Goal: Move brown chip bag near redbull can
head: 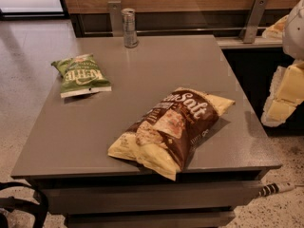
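The brown chip bag (173,125) lies flat on the front right part of the grey table (156,65). It is dark brown with pale yellow ends and white "Salt" lettering, and its near corner hangs slightly over the front edge. The redbull can (129,28), slim and silvery, stands upright at the table's back edge, left of centre, far from the bag. My open gripper is in view. Its pale yellow fingers show at the right edge, beside the table.
A smaller green chip bag (81,75) lies on the table's left side. A wooden wall panel with metal brackets (254,19) runs behind the table. A black curved object (28,203) sits on the floor at bottom left, and a cable (278,189) at bottom right.
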{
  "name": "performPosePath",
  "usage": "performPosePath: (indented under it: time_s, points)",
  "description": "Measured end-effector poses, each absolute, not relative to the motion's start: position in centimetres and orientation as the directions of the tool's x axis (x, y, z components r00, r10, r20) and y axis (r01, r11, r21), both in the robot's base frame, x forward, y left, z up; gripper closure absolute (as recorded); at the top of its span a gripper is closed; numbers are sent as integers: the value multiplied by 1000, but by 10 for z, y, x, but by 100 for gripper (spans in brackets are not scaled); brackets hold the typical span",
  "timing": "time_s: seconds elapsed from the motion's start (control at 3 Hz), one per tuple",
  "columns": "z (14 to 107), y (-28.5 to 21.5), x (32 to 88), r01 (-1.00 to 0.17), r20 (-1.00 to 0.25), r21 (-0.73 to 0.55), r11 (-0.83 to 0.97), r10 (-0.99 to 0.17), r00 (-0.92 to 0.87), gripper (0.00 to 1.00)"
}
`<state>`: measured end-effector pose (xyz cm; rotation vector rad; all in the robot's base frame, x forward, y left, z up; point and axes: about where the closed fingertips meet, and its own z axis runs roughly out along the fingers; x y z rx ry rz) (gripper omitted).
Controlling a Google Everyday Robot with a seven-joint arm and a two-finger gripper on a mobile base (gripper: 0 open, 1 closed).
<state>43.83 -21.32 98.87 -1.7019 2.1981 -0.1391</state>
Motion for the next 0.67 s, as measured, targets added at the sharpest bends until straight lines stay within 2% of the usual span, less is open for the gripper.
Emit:
performPosePath:
  time_s: [0.33,0.67]
  points:
    - [989,-213,439,-917,-219,-293,270,-953,-211,0]
    - [961,-192,454,-948,-227,-272,164,-968,-102,0]
